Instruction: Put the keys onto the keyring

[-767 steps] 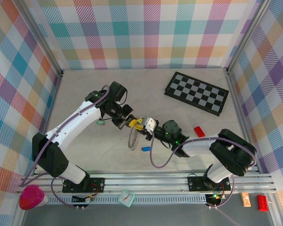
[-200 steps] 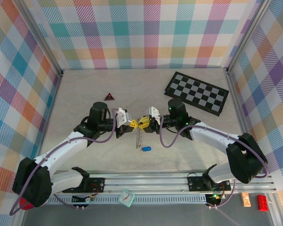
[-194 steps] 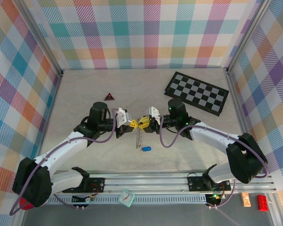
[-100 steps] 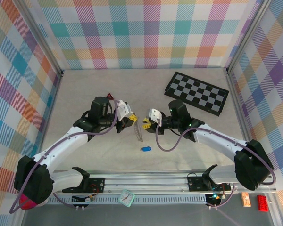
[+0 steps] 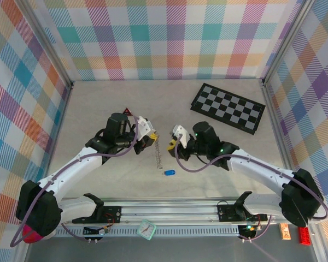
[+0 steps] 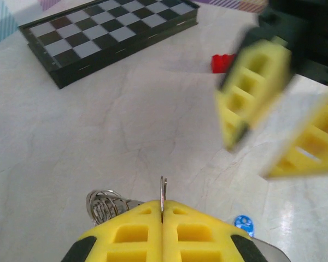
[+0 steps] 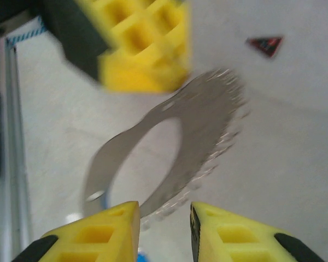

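— Plaid walls (image 5: 169, 38) round a pale table (image 5: 98, 98); what lies on it?
— Chequered board (image 5: 227, 107) at two o'clock of the table; small red-and-black triangle (image 5: 127, 112) at eleven o'clock of the left gripper (image 5: 152, 137); little blue tag (image 5: 169, 173) at six o'clock of the keyring (image 5: 159, 154).
— Where is the keyring?
— Near the table's middle, between the two grippers; from above it shows edge-on, a thin strip; the left gripper's yellow fingers (image 6: 131, 234) are pressed together on its rim; the ring sits at five o'clock of them.
— The keys (image 7: 232, 117)?
— None that I can see on the ring; a metal coil runs along its edge like a fringe in the right wrist view; its turns are too blurred to count.
— The right gripper (image 5: 171, 143)?
— At three o'clock of the ring; its jaws stand a narrow way apart, with table showing through the gap; the ring is just beyond its fingertips (image 7: 115, 224); I cannot tell whether they touch it.
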{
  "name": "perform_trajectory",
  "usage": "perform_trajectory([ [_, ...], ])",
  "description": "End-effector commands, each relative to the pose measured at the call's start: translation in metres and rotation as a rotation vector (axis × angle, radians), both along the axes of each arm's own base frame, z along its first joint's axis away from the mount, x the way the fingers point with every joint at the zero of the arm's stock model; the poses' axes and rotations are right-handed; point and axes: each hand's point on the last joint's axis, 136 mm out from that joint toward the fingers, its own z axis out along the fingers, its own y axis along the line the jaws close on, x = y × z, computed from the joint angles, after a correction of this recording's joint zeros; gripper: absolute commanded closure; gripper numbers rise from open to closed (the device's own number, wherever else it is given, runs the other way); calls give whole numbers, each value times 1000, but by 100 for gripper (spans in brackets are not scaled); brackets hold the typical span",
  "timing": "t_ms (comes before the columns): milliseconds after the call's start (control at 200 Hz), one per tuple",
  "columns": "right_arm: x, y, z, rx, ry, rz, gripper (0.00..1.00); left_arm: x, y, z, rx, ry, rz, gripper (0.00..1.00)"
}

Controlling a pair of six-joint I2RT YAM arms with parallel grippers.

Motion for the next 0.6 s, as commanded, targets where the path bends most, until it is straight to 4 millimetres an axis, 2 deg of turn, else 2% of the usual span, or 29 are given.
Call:
perform_trajectory([
  [0,-26,-9,-38,-130,183,-114,69,9,11,5,47,-56,76,100],
  [105,-42,-7,-58,-176,248,-144,68,13,18,-2,75,-47,115,100],
  [190,-54,-5,-75,-246,228,-112,68,15,22,-6,85,-35,133,100],
  [340,-66,3,-91,-349,29,39,67,20,29,-10,87,-36,167,100],
  [490,-74,14,-101,-403,-231,292,68,22,29,-3,48,-45,167,100],
  [595,-65,13,-115,-469,-355,353,69,20,26,0,20,-48,153,100],
])
